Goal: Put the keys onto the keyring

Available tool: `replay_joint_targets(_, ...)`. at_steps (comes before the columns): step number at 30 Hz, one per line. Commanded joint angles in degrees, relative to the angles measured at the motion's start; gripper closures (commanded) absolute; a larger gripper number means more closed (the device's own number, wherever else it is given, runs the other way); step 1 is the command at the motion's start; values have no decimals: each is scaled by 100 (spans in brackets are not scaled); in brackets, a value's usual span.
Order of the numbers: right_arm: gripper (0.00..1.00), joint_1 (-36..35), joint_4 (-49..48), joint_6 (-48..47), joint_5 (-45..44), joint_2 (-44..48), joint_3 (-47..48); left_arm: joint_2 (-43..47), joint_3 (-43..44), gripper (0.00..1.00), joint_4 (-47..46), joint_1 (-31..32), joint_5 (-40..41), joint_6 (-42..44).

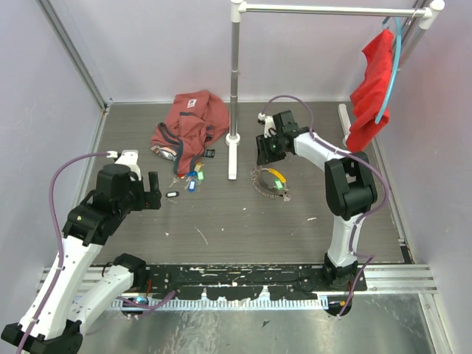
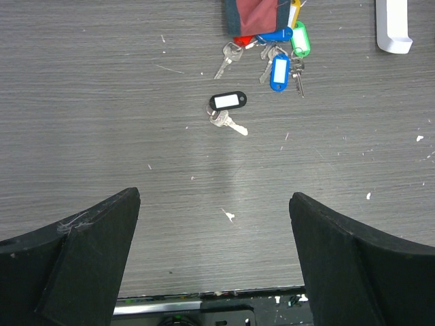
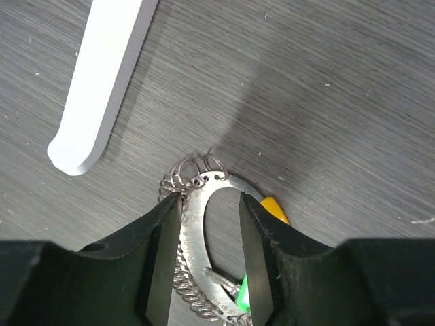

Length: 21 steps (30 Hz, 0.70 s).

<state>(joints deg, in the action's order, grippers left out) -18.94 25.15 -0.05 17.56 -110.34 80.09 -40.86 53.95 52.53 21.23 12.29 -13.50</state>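
Keyring [image 3: 193,227] is laid flat right of stand base [image 1: 231,158], long axis slanted far-left to near-right. It is straddled by half-closed right gripper [image 3: 209,204]; grip undetermined. Left gripper [image 2: 214,197] is spread wide, empty.

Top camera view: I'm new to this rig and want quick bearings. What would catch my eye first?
The red cloth hanging from the rail at upper right, and a crumpled red garment at the table's back left. Just in front of that garment lie bright-tagged keys; the right gripper hangs, fingers apart, over the keyring near the middle.
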Motion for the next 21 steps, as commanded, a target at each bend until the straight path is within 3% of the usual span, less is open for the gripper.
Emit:
replay_joint_targets(1,56,1,-4,-286,162,-164,389,-7,-67,1,-182,0,-47,73)
replay_joint_targets(21,64,3,191,-469,383,-697,738,-86,-69,1,-199,2,-96,92)
